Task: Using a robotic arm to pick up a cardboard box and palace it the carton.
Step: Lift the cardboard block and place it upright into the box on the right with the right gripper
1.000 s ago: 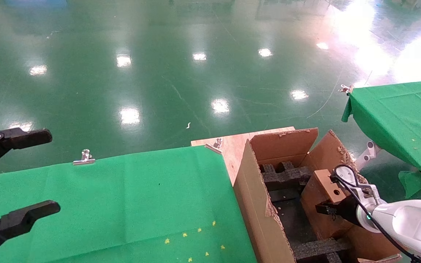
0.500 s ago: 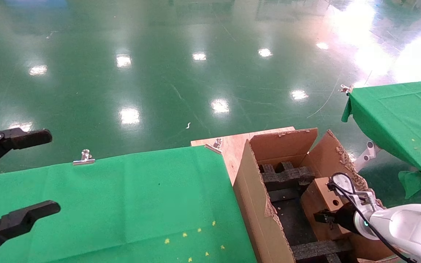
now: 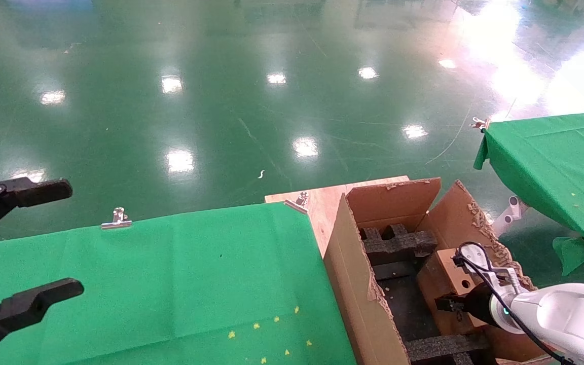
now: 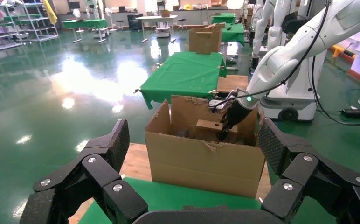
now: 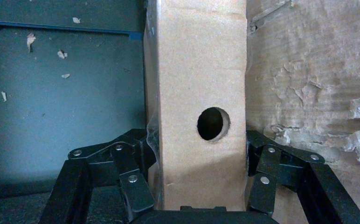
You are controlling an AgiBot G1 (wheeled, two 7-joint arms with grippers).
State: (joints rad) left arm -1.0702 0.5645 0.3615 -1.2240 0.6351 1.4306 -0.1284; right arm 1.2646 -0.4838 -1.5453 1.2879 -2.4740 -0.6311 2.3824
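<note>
I note a green cloth spread over the near table, held at its far edge by a silver binder clip, with a second clip at its far right corner. Small yellow specks dot the cloth near me. A bare plywood board shows just past that corner. To the right, well apart, stands another green-draped table, clipped at its corner. The glossy green floor reflects ceiling lights. Through the left wrist view I see metal shelving far off.
</note>
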